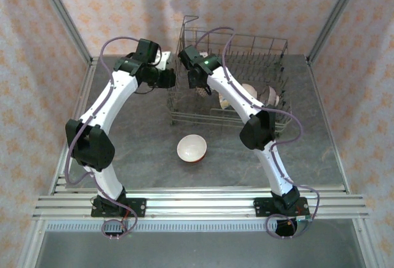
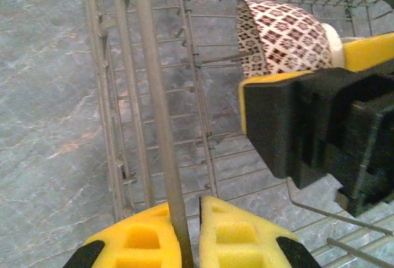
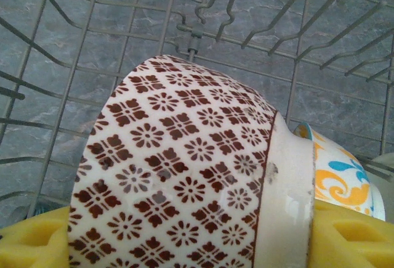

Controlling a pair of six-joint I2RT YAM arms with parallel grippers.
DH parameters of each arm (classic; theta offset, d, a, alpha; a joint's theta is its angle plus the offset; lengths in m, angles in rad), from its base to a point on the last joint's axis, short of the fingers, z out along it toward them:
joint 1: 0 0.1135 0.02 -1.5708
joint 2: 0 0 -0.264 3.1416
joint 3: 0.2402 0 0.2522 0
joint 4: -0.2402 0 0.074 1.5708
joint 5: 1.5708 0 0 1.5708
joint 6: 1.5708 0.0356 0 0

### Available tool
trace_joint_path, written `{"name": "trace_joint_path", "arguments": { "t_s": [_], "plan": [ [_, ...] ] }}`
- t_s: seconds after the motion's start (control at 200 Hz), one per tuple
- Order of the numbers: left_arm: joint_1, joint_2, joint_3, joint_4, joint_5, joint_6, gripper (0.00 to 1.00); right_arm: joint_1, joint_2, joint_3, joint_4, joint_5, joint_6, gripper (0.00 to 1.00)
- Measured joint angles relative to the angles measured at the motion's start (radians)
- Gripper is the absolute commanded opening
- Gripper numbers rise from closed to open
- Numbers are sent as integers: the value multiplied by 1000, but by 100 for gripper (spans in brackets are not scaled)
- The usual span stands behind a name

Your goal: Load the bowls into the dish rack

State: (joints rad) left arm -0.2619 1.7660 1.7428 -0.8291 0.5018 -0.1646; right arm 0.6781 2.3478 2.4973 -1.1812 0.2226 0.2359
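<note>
Presently: bowl loading, part done.

**Top external.**
- Dish rack (image 1: 209,119): one, far middle of the table (image 1: 141,157).
- Left gripper (image 1: 166,76): one, at the rack's left rim.
- Right gripper (image 1: 200,89): one, lowered inside the rack's left end.
- Loose bowl (image 1: 191,148): one, cream with a reddish rim. It stands upright on the table in front of the rack, well apart from both grippers.
- Pale bowls (image 1: 249,89): three shapes on edge in the rack's right half. The count is not certain from here.

**Left wrist.**
- The left gripper's yellow fingers (image 2: 234,237) are clamped shut on one rim wire (image 2: 157,114) of the rack.
- Patterned bowl (image 2: 283,37): one, brown on white, lying on its side inside the rack at the right gripper's tip.

**Right wrist.**
- The right gripper's pads (image 3: 351,237) sit on either side of the patterned bowl and grip it above the rack floor.
- Floral bowl (image 3: 341,175): one, orange and blue, just behind the held bowl's foot. Whether the two touch cannot be told.

**Hazards, as judged.**
- Letting go while the bowl is off the tines (image 3: 215,3) could let it roll or tip onto its neighbour.
- Pressing further right could knock ceramic against ceramic and chip it.
- If the left claw pulled on the wire, the whole rack could shift and the stacked bowls topple.
</note>
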Motion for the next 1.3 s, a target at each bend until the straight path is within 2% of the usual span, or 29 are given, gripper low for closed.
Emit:
{"name": "trace_joint_path", "arguments": {
  "t_s": [0.16, 0.41, 1.001, 1.301],
  "plan": [
    [-13, -19, -30, 24, 13, -18, 12, 0, 0, -16, -26, 33, 4, 48],
    [-23, -43, -59, 36, 11, -9, 22, 9, -7, -66, -24, 43, 25, 48],
    [-10, -100, -101, 55, 19, -10, 23, 8, -7, -114, -3, 36, 176, 50],
    [-10, -100, -101, 55, 19, -10, 23, 0, -7, -207, 68, 23, 218, 50]
  ]
}}
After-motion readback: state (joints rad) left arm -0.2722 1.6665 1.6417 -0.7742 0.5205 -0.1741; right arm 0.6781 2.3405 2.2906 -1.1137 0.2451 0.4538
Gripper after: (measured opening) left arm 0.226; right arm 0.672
